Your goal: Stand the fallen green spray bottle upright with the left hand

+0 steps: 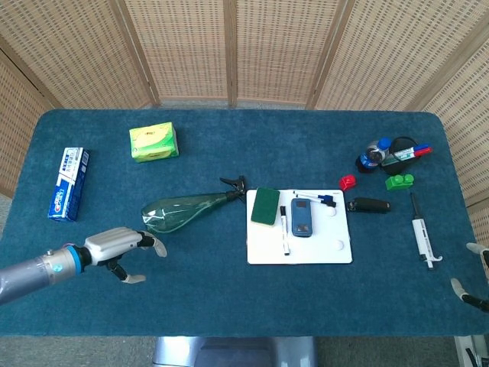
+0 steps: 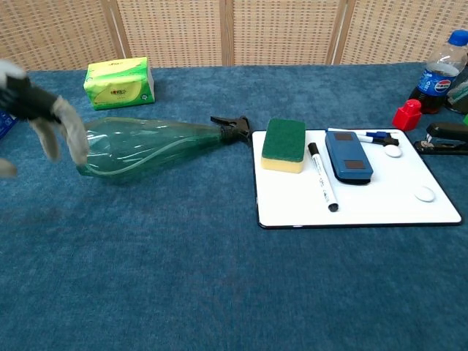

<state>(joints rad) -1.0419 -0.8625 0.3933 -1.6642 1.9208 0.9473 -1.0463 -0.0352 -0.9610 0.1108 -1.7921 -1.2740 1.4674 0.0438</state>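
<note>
the left hand hovers at the table's near-left, fingers spread and holding nothing, just short of the fat base of the fallen translucent green plastic spray bottle. the bottle lies on its side, long axis running rightward and slightly away, black trigger nozzle nearly touching the white rectangular board. the right hand barely shows at the far right edge; i cannot tell its fingers' state.

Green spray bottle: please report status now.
Left hand open, beside bottle base, not gripping. Green spray bottle lying on its side, nozzle near whiteboard. Right hand barely in view, state unclear.
</note>
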